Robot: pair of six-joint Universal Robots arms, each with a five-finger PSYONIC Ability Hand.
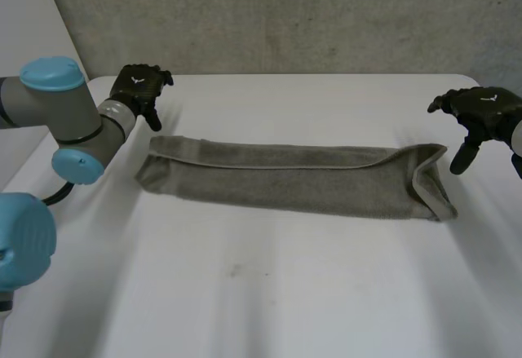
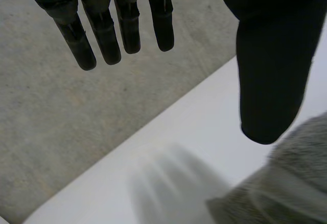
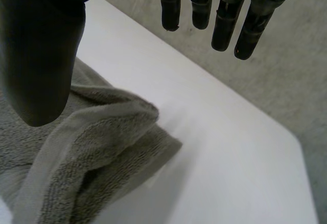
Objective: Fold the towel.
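Grey towel (image 1: 294,180) lies as a long strip, lengthwise fold looks done; left hand (image 1: 140,89) and right hand (image 1: 481,115) open, empty, by its far corners; next: pinch an end

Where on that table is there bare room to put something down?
The table on the robot's side of the towel is wide and bare. A narrower strip lies behind the towel. The towel's ends are crowded by the left hand and right hand.
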